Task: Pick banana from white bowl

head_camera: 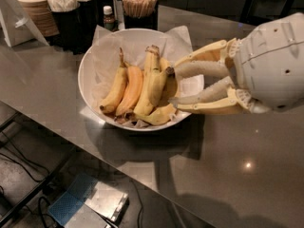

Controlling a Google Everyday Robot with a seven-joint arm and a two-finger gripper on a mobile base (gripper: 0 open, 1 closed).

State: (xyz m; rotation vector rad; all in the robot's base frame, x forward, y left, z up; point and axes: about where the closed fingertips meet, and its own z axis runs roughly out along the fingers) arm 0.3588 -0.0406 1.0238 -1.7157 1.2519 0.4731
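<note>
Bananas (151, 87) wait in the bowl (89, 63), centre frame, as the pincer (172, 86), spread wide at the right rim, brackets one; closing then lifting looks next.

A wide, glossy white bowl (85, 96) is standing upright, with crinkled white paper (180, 34) poking over its far rim. Ripe yellow bananas (151, 87) are lying side by side inside, stems pointing away. The gripper (171, 86) is reaching in from the right, fingers (199, 69) spread around the rightmost banana (167, 88).
</note>
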